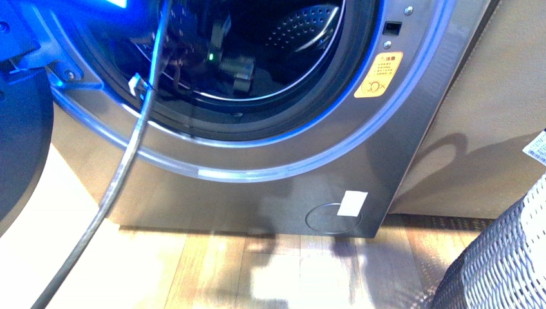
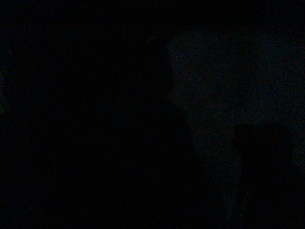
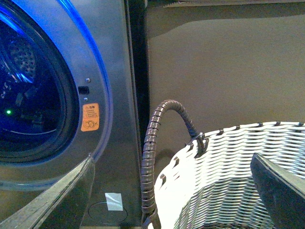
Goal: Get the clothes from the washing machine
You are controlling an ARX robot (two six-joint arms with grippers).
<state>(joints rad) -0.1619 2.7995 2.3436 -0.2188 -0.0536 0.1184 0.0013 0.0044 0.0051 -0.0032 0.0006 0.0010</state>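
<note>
The washing machine (image 1: 270, 187) is a grey front-loader, its round mouth ringed with blue light. My left arm reaches into the perforated drum (image 1: 302, 26), a green light glowing on it. My left gripper (image 1: 239, 76) is a dark shape deep inside, and its jaws cannot be made out. The left wrist view is dark. The clothes are hidden in the dark drum. My right gripper (image 3: 167, 200) is open, its two fingers wide apart above the woven basket (image 3: 228, 181), holding nothing. The washing machine (image 3: 114, 95) stands beside that basket.
The open porthole door (image 1: 19, 148) hangs at far left. A grey cable (image 1: 122, 174) runs from the floor up to the left arm. The basket (image 1: 496, 257) sits at lower right before a brown panel (image 1: 489, 129). Its dark handle (image 3: 152, 157) arches up.
</note>
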